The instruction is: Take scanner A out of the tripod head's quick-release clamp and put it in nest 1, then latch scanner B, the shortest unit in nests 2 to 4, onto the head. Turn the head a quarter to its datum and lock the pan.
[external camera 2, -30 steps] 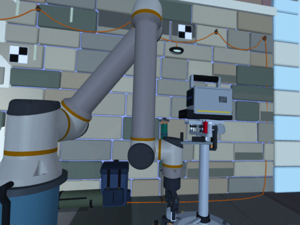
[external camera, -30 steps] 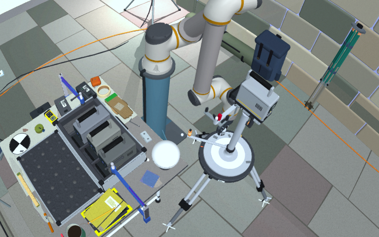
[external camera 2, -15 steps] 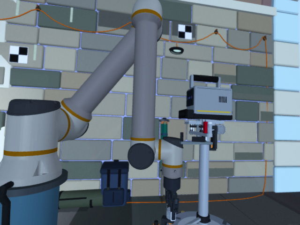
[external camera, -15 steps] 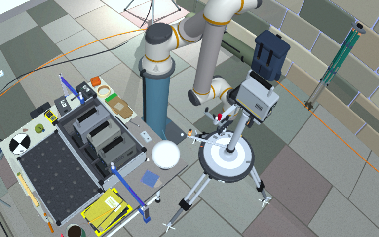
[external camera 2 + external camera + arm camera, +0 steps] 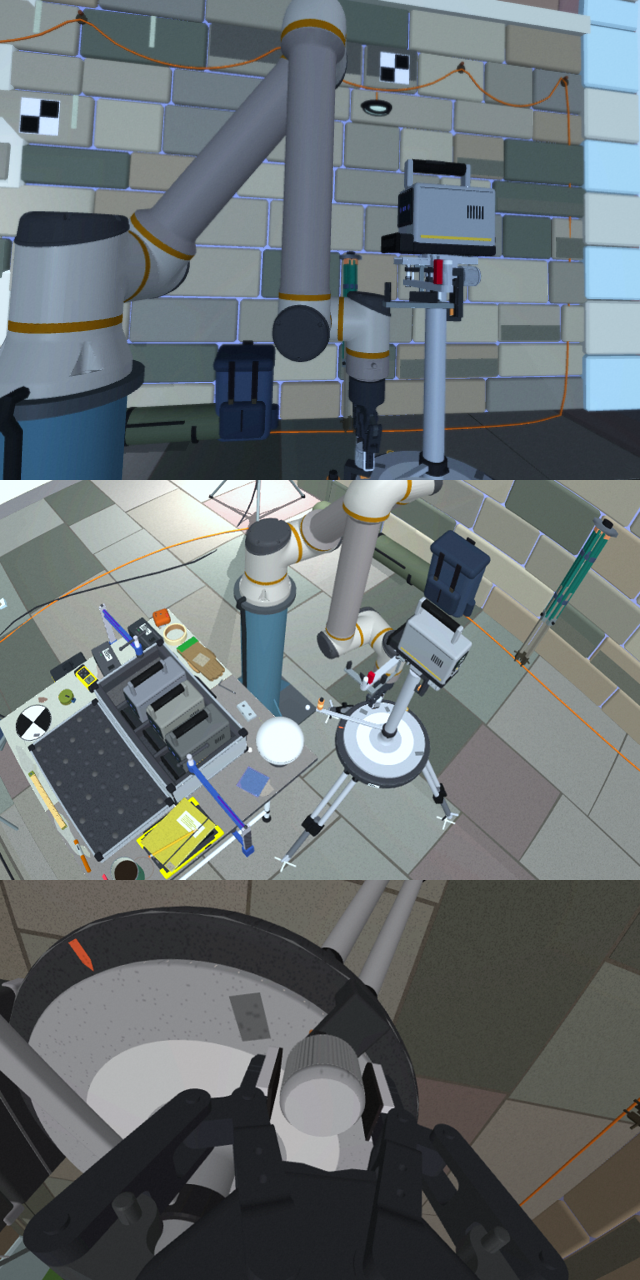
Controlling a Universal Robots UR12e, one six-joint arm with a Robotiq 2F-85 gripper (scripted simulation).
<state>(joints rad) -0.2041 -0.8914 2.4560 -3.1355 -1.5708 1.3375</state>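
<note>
My gripper (image 5: 322,1087) is mostly hidden behind the arm from the side camera; low at the tripod's round base plate (image 5: 382,744) it stands open around the grey knurled pan knob (image 5: 323,1087), which sits between its fingers at the plate's dark rim. A grey scanner (image 5: 434,647) with a yellow stripe and a black handle sits on the tripod head (image 5: 431,281), above a red lever (image 5: 438,271). Three grey scanners (image 5: 177,709) rest in the case's nests on the table. An orange pointer (image 5: 80,954) marks the rim.
The open foam-lined case (image 5: 132,730) takes up the table's left part, with a white sphere (image 5: 279,740) at its right. A blue backpack (image 5: 455,572) leans against the brick wall behind the tripod. Tripod legs (image 5: 321,805) spread across the floor, and an orange cable (image 5: 557,697) runs past.
</note>
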